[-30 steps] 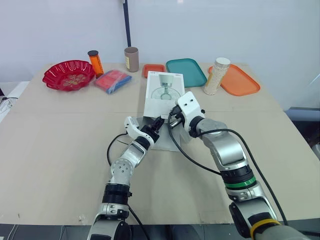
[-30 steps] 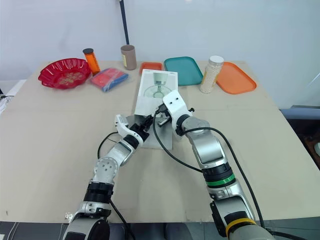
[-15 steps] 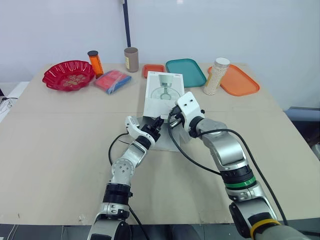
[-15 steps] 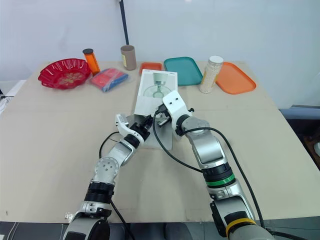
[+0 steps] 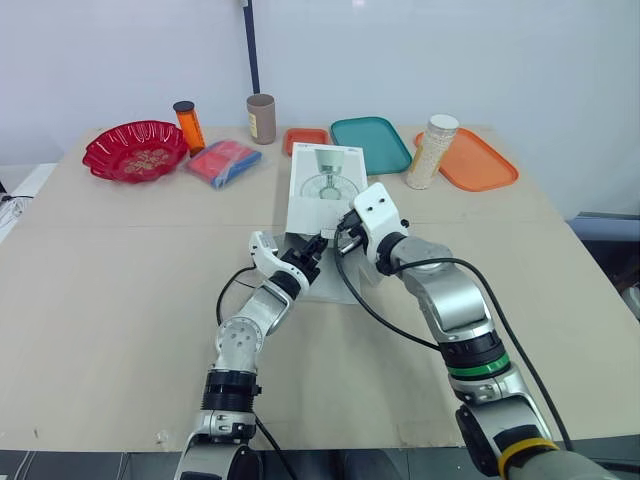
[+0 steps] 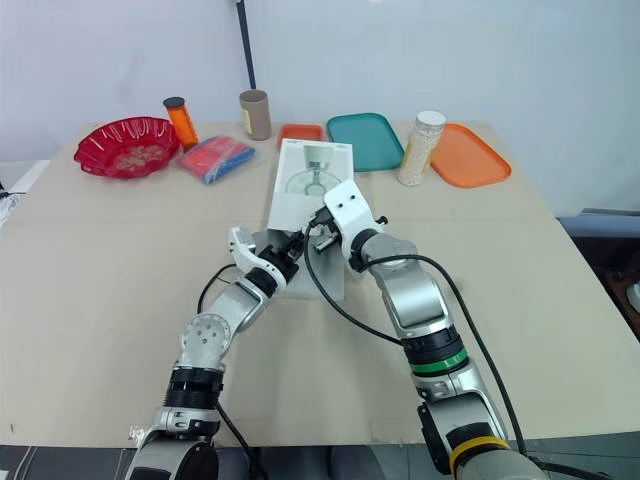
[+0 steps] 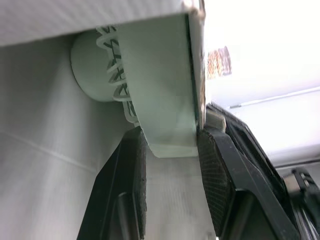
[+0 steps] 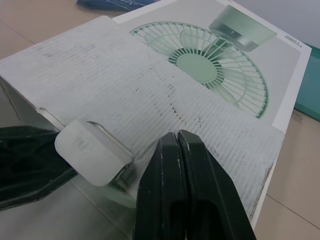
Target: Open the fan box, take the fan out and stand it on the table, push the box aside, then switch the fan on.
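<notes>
**Fan pinched at the box mouth, draw-out not yet made**

Fan box point(image 5: 326, 180) lies flat mid-table point(image 5: 120, 300), nearer the far edge. Its mouth faces the near edge, and the lower flap point(image 5: 322, 288) is spread on the table in front of it. Fan point(image 7: 160, 100) is not yet out: the pale green body and grille point(image 7: 117, 60) sit just inside the mouth.

Left gripper point(image 5: 310, 250) reaches into the mouth. Its fingers point(image 7: 131, 170) are narrowly parted, one on each side of the fan's green edge, and both appear to be in contact, pinching the fan.

Right gripper point(image 8: 176, 136) has its fingers pressed fully together with nothing between them. The tips lie on the bare-cardboard top flap point(image 8: 125, 85), close beside the left gripper.

Judged step: extraction.
- Pull straight toward the near edge, low and along the box's long axis, so the grille does not snag a side wall.
- The right gripper should bear down on the box, or it will likely slide along with the fan.
- Keep the pinch on the solid edge, not the thin grille ribs.
- Go slowly, and if the grip creeps, re-seat it deeper.
</notes>
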You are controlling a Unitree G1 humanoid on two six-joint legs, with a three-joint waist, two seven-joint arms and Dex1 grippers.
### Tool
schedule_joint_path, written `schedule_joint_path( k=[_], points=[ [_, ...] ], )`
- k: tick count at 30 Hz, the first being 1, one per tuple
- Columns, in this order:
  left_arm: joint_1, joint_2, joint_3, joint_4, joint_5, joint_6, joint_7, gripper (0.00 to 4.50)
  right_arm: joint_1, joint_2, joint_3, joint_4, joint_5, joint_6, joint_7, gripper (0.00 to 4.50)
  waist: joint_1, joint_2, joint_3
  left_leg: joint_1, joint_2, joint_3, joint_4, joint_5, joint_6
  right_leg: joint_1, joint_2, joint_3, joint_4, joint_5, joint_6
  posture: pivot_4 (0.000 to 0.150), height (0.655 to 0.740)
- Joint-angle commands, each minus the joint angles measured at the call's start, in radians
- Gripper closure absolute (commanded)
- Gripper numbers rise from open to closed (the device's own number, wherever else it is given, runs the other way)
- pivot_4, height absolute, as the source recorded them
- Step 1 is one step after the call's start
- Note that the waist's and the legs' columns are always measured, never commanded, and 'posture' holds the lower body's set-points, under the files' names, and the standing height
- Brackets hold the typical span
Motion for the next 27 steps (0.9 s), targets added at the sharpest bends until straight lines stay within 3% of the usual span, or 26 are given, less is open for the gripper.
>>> schedule_joint_path(
  k=[1, 7, 15, 27],
  points=[
    [0.032, -0.024, -0.008, -0.075, -0.014, 0.047, 0.024, 3.48, 0.013, 0.007, -0.008, 0.013, -0.012, 0.036, -0.02, 4.5, 0.001, 0.0, 0.0, 0.0, 0.0, 0.0, 0.0, 0.0, 0.0, 0.0, 0.0, 0.0, 0.0, 0.0, 0.0, 0.15, 0.74],
    [0.076, 0.016, 0.009, -0.148, -0.023, 0.104, 0.058, 3.48, 0.009, 0.017, -0.011, 0.017, -0.01, 0.047, -0.038, 4.5, 0.0, 0.0, 0.0, 0.0, 0.0, 0.0, 0.0, 0.0, 0.0, 0.0, 0.0, 0.0, 0.0, 0.0, 0.0, 0.15, 0.74],
    [0.185, 0.087, 0.025, -0.297, -0.126, 0.224, 0.128, 3.48, 0.001, 0.013, -0.019, -0.001, -0.007, 0.05, -0.036, 4.5, -0.002, 0.0, 0.0, 0.0, 0.0, 0.0, 0.0, 0.0, 0.0, 0.0, 0.0, 0.0, 0.0, 0.0, 0.0, 0.15, 0.74],
    [0.215, 0.131, 0.036, -0.284, -0.157, 0.219, 0.169, 3.48, -0.026, 0.025, -0.028, 0.01, 0.016, 0.054, -0.022, 4.5, -0.001, 0.0, 0.0, 0.0, 0.0, 0.0, 0.0, 0.0, 0.0, 0.0, 0.0, 0.0, 0.0, 0.0, 0.0, 0.15, 0.74]
  ],
)
